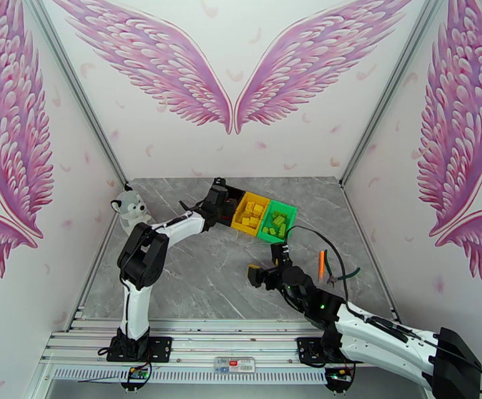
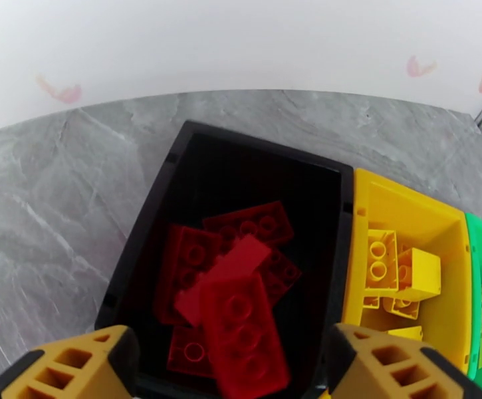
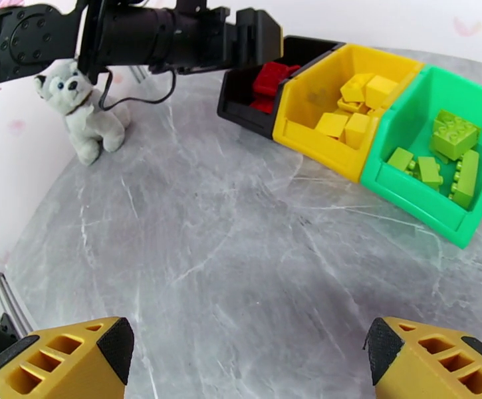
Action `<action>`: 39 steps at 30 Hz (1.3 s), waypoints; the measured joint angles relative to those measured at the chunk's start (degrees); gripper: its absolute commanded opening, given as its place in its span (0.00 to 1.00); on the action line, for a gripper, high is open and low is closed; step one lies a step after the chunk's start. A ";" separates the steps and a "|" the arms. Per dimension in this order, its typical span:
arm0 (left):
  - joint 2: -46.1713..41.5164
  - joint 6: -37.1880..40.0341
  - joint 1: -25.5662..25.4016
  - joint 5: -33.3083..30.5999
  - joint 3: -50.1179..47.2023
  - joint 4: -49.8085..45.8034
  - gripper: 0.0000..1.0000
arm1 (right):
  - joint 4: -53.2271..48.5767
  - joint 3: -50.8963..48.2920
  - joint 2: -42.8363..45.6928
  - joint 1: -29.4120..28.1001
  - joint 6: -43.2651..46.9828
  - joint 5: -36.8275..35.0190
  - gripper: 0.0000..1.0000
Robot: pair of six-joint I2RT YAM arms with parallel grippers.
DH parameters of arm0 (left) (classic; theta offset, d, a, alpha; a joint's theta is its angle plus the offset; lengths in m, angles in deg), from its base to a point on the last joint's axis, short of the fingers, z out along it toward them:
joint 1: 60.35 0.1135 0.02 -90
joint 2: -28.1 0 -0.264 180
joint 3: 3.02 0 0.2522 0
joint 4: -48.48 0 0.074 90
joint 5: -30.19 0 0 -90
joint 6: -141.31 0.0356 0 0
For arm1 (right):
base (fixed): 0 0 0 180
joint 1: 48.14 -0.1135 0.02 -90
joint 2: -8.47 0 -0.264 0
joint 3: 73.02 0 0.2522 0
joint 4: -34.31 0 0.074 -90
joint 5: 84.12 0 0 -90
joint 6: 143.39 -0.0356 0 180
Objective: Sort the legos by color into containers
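Note:
Three joined bins stand at the back of the table: a black bin (image 2: 194, 167), a yellow bin (image 2: 407, 201) and a green bin (image 3: 413, 201). Red legos (image 2: 241, 327) are piled in the black one, yellow legos (image 3: 357, 108) lie in the yellow one, and light green legos (image 3: 453, 134) in the green one. My left gripper (image 2: 231, 377) hovers open directly over the black bin, its fingers (image 2: 74, 367) wide apart above the red pile. My right gripper (image 3: 241, 367) is open and empty, low over bare table in front of the green bin (image 1: 292, 211).
A plush grey-white toy animal (image 1: 129, 209) sits at the left edge of the table, beside my left arm (image 1: 174, 226). Green-handled pliers (image 1: 322, 263) lie to the right of my right gripper (image 1: 267, 263). Bare marble stretches between the two arms.

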State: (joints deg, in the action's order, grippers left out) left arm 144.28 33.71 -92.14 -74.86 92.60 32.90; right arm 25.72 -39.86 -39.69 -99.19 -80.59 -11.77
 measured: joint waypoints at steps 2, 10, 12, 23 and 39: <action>-2.99 -0.09 -0.70 -0.81 -4.48 0.61 0.99 | -0.31 0.00 0.35 0.04 -0.02 0.00 1.00; -25.75 1.25 -4.74 -4.28 -22.10 4.79 0.99 | -4.13 1.01 1.60 0.04 -0.68 -0.39 0.99; -33.90 1.88 -5.25 -5.66 -26.23 6.23 0.99 | -5.05 1.73 2.29 0.04 -1.05 -1.84 0.99; -62.51 4.11 -4.57 -17.44 -44.50 14.99 0.99 | -4.72 3.89 4.90 0.04 -2.64 -12.81 0.99; -68.76 19.10 -1.05 -25.22 -59.43 24.06 0.99 | 3.67 -6.23 34.69 0.28 17.90 -23.08 0.99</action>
State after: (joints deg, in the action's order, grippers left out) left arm 75.52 52.81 -93.19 -100.08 33.18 56.96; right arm 29.39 -46.09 -5.00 -98.91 -62.69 -34.85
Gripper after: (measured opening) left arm 0.988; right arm 0.989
